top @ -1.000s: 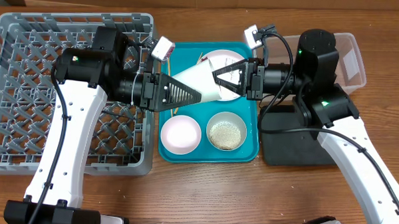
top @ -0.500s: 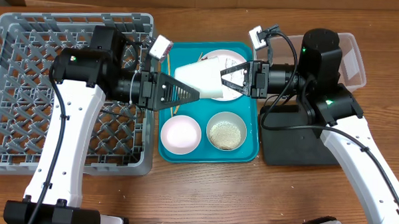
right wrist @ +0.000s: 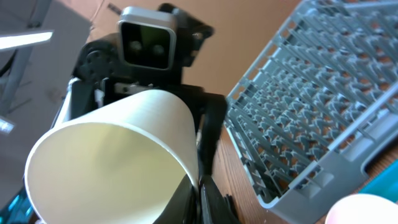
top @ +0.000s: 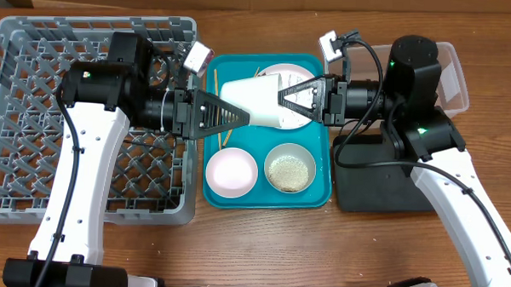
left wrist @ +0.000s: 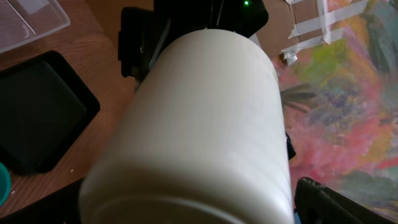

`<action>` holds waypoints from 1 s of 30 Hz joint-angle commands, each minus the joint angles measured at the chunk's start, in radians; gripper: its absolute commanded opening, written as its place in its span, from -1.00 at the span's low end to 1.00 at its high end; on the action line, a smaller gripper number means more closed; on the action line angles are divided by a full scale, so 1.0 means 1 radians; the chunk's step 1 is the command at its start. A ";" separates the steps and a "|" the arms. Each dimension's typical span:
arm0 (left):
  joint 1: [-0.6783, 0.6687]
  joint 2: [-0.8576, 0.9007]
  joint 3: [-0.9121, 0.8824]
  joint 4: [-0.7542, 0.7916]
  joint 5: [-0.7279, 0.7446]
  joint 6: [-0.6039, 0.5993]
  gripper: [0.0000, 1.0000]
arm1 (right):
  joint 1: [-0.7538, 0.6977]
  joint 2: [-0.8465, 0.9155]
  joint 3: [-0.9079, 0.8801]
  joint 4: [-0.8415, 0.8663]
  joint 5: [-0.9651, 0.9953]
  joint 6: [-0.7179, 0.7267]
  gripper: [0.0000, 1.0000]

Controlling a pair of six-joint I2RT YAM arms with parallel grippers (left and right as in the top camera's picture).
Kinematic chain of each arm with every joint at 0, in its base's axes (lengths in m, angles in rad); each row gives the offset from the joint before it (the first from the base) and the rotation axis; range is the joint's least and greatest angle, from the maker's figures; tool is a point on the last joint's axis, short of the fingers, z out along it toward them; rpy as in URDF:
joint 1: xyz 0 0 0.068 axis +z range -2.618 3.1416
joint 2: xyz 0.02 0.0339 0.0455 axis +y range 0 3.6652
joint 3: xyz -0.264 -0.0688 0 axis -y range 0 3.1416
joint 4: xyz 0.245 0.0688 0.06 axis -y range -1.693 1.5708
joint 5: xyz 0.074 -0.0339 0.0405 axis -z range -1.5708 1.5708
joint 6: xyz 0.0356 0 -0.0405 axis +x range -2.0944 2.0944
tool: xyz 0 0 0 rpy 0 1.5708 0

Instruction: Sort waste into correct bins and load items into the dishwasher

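**Cup handover between arms, above teal tray**

Found left gripper (top: 246,118) open around the narrow base end of the white cup (top: 255,99), with dark finger parts at both lower corners of the left wrist view. Found right gripper (top: 283,98) pinching the cup wall: one finger (right wrist: 208,202) seen against the cup rim. Noted cup lying on its side in the air, mouth toward the right arm, over the back half of the teal tray (top: 266,202).

Judged as a pass toward the left arm, probably bound for the grey rack (top: 72,35) just left of the tray. Recommended:
- Confirm a firm left hold before freeing the right.
- Draw the right gripper straight back along the cup axis, without dragging the rim.
- Squeeze lightly, given a thin, crushable-looking wall.
- Keep clear of the plate (top: 292,74) and grain bowl (top: 289,168) below.
- Turn mouth down over the pegs.

Recorded clear tub (top: 462,82) and black tray (top: 382,190) on the tabletop by the right arm, untouched.

Searched cup, tray, rack and bins for markings. Found no brand, label or lettering legible, only green indicator lights (top: 393,63) on the arms.
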 commanded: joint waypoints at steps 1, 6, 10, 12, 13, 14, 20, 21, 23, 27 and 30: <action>0.007 0.000 0.004 0.001 0.034 0.030 0.99 | -0.007 -0.006 0.018 0.024 -0.053 0.016 -0.92; 0.008 0.000 0.004 0.004 0.039 0.031 0.91 | -0.007 -0.006 0.018 0.019 -0.073 0.016 -0.92; 0.008 0.000 0.004 0.005 0.039 0.030 0.89 | -0.007 -0.006 0.018 -0.005 -0.072 0.016 -0.92; 0.010 0.000 0.004 0.011 0.039 0.030 0.89 | -0.007 -0.005 0.018 -0.039 -0.063 0.016 -0.92; 0.010 0.000 0.004 0.014 0.039 0.030 0.88 | -0.007 -0.005 0.018 -0.051 -0.056 0.015 -0.92; 0.010 0.000 0.004 0.018 0.039 0.030 0.88 | -0.007 -0.005 0.018 -0.064 -0.038 0.010 -0.92; 0.009 0.000 0.004 0.018 0.039 0.028 0.72 | -0.007 -0.005 0.018 -0.087 0.015 -0.004 -0.92; 0.009 0.000 0.004 0.019 0.039 0.027 0.69 | -0.007 -0.005 0.018 -0.087 0.015 -0.004 -0.92; 0.009 0.000 0.004 0.019 0.039 0.027 0.61 | -0.006 -0.005 0.018 -0.090 0.014 -0.004 -0.92; 0.009 0.000 0.004 0.023 0.039 0.028 0.47 | -0.005 -0.005 0.018 -0.095 -0.002 -0.004 -0.92; 0.009 0.000 0.004 0.032 0.039 0.028 0.53 | -0.005 -0.005 0.018 -0.098 -0.004 -0.004 -0.92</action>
